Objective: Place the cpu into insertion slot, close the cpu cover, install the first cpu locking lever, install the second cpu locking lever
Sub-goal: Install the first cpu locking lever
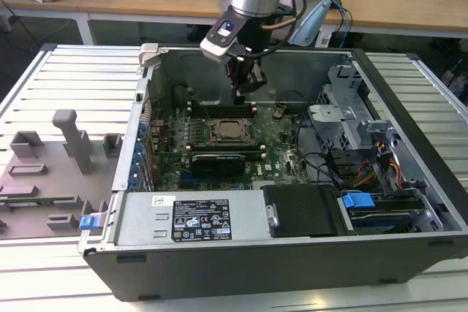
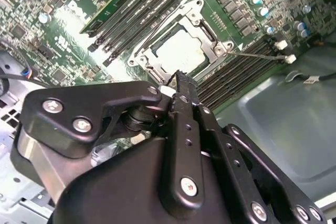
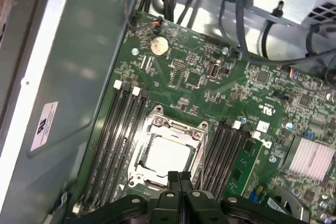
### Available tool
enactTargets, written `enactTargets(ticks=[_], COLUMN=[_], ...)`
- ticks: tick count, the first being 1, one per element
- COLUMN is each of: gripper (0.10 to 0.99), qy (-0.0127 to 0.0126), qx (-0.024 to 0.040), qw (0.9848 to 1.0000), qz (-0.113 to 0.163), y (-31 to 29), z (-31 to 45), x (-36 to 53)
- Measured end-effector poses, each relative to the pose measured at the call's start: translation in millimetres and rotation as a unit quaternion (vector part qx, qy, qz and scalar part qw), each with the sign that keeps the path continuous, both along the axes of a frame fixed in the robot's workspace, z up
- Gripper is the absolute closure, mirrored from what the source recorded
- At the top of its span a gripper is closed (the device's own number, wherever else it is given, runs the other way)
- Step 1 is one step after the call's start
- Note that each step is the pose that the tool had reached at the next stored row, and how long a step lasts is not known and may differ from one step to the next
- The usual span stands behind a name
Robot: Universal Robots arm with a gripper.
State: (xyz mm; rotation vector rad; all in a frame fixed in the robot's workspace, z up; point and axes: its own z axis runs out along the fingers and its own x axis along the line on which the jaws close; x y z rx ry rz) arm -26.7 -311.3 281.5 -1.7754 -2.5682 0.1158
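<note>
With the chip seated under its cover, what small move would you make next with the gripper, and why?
Probably ease the shut gripper down toward what looks like a thin lever rod jutting from the socket's corner, to press it home. The cpu sits in the socket and the cpu cover lies flat around it, so latching seems due.

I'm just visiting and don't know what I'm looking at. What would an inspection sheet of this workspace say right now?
Surface: slatted metal table carrying an open computer case.
Job's things: cpu sits in its socket; cpu cover lies flat, framing it.
Clutter: grey fixture blocks on the table, at the exterior view's left.
Grippers: gripper shut, hovering over the socket.
Cables: coloured cable bundle inside the case, at the exterior view's right.
Surroundings: wooden desks behind the table.
</note>
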Motion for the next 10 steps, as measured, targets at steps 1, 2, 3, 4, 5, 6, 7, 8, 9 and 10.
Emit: enactTargets(ticks=[1,2,3,4,5,6,7,8,9,10], gripper=[0.98,0.98,0.98,0.98,0.98,0.98,0.98,0.98,0.98,0.98], qy=[0.0,0.0,0.0,0.0,0.0,0.0,0.0,0.0,0.0,0.0], qx=[0.0,0.0,0.0,0.0,0.0,0.0,0.0,0.0,0.0,0.0], qw=[1.0,0.9999,0.9997,0.9996,0.9994,0.9992,0.999,0.9987,0.9984,0.9981], qz=[0.005,0.014,0.023,0.027,0.035,0.04,0.044,0.052,0.056,0.061], y=[0.0,0.0,0.0,0.0,0.0,0.0,0.0,0.0,0.0,0.0], z=[0.0,0.0,0.0,0.0,0.0,0.0,0.0,0.0,0.0,0.0], x=[0.0,0.0,0.0,0.0,0.0,0.0,0.0,0.0,0.0,0.0])
